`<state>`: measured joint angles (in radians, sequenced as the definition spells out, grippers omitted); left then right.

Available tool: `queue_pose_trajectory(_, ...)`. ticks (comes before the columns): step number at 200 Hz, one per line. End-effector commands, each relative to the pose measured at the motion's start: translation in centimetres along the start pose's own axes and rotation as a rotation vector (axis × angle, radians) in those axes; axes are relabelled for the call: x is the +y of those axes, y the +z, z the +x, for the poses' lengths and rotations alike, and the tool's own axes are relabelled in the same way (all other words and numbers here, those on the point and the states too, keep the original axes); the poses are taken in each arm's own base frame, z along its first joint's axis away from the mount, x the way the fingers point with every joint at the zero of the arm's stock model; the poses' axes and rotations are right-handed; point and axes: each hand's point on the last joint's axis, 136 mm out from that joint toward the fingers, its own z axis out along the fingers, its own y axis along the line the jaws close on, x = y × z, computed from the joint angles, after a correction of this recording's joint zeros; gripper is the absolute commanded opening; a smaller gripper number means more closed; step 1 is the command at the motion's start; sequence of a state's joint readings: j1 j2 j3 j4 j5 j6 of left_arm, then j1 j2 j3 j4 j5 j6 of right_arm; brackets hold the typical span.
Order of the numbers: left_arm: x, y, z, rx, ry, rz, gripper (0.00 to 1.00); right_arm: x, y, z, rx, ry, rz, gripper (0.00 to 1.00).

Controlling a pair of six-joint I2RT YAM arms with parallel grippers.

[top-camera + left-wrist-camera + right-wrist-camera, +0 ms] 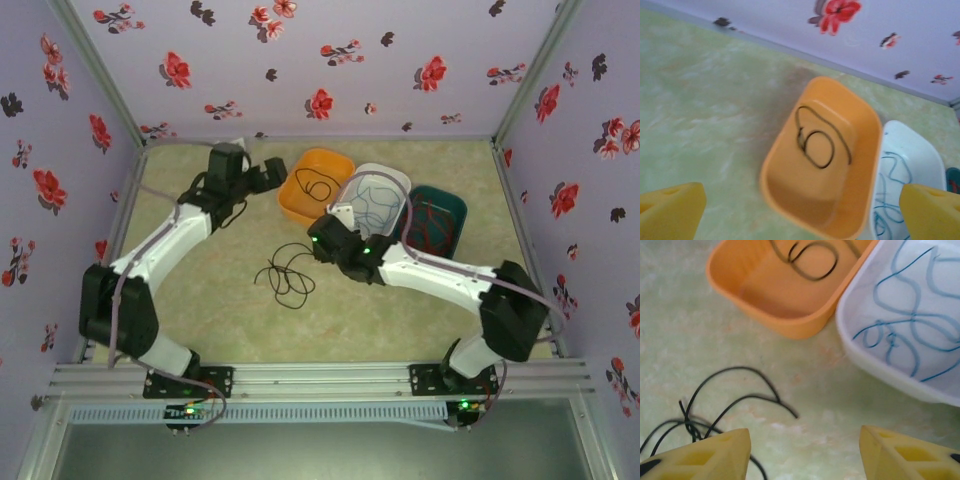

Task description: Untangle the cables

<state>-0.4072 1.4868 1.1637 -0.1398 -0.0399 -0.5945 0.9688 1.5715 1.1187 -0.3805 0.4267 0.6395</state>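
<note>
The black cable [690, 427] lay lower left in the right wrist view, just beside your right gripper [805, 450], nearer than your left gripper [800, 212]; both stood open, empty.

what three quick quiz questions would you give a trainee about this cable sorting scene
1. Pick one: the cable in the white tray is A red, B blue, C black.
2. True or false: the orange tray is empty.
3. Short answer: what lies on the table near the right gripper, outside the trays?
Key: 1 B, the blue cable. 2 false, a coiled black cable sits in it. 3 a loose black cable.
</note>
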Motion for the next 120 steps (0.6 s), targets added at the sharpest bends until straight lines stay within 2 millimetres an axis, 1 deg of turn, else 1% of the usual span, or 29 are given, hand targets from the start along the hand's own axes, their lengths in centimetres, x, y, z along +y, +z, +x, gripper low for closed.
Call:
queue_pose_trajectory(1,4.3,-1.6,1.8,-0.022,-0.055,-0.143,1.0,2.1,1.0,2.8,0.165,-0.008,-0.063,0.56)
queue_pose_trajectory(23,7.5,-3.7,4.6,-0.01,-0.109,-0.208,1.0,3.0,2.2,4.9,0.258,-0.021,-0.08,0.53)
queue_pose_trajectory(39,9.5,-5.2,6.6,0.001,-0.145,-0.248,1.0,2.9,2.9,6.3,0.307,-0.029,-0.072,0.5)
queue_pose_trajectory(54,11.0,-6.6,8.0,0.003,-0.169,-0.28,1.0,2.6,3.4,7.4,0.355,-0.045,-0.055,0.48)
queue_pose_trajectory(67,12.0,-7.8,9.0,-0.001,-0.19,-0.299,1.0,2.5,3.6,8.3,0.392,-0.059,-0.042,0.46)
queue_pose_trajectory(85,13.3,-9.2,10.3,-0.005,-0.216,-0.321,1.0,2.6,3.9,9.0,0.42,-0.069,-0.034,0.43)
queue_pose_trajectory(106,14.4,-10.3,11.6,-0.009,-0.242,-0.338,1.0,2.8,4.4,9.7,0.443,-0.075,-0.02,0.39)
queue_pose_trajectory(120,14.8,-10.8,11.9,-0.017,-0.257,-0.344,1.0,3.2,4.6,10.1,0.45,-0.085,-0.018,0.38)
